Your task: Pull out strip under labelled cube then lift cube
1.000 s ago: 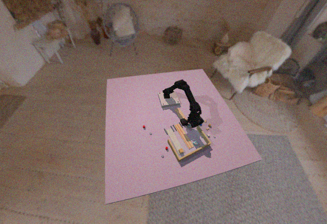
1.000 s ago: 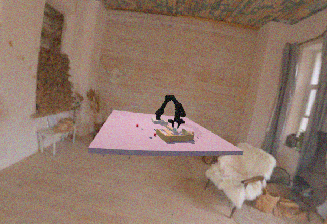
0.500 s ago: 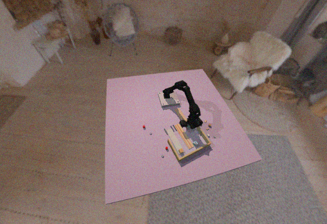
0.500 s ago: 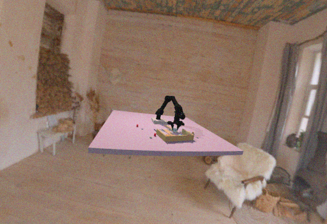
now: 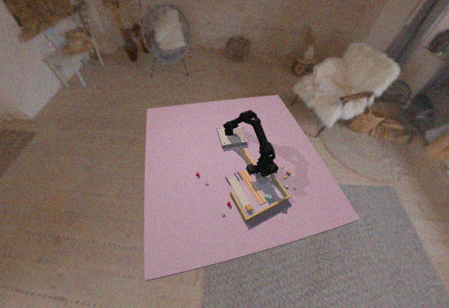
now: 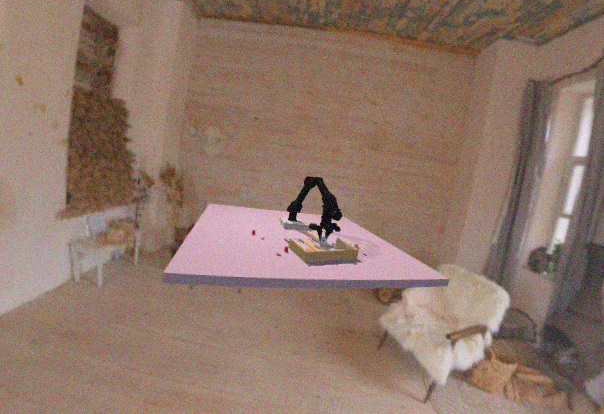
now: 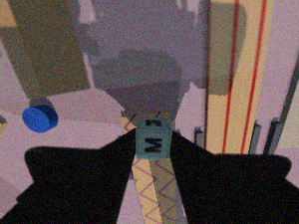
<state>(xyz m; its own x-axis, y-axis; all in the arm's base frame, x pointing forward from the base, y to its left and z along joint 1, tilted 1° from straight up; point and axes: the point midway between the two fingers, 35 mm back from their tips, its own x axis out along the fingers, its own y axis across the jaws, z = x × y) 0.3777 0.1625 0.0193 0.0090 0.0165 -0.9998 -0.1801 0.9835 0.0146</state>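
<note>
The teal labelled cube [image 7: 153, 139] shows a dark M on its face. My gripper [image 7: 152, 132] [image 6: 323, 241] is shut on this cube, with one dark fingertip on each side of it. In the top view the arm's hand hides the cube. A pale strip with purple zigzags [image 7: 146, 190] [image 5: 247, 155] runs from near the robot's base toward the box and passes under the cube in the wrist view. I cannot tell whether the cube touches it.
An open yellow-walled box [image 5: 267, 208] [image 6: 332, 257] holds a red-lined strip [image 7: 219, 128], an orange block [image 5: 249, 207] and a pale teal piece [image 5: 268, 196]. Short dark guide rails [image 7: 273, 137] stand beside the strips. A blue disc [image 7: 39, 118] lies left in the wrist view.
</note>
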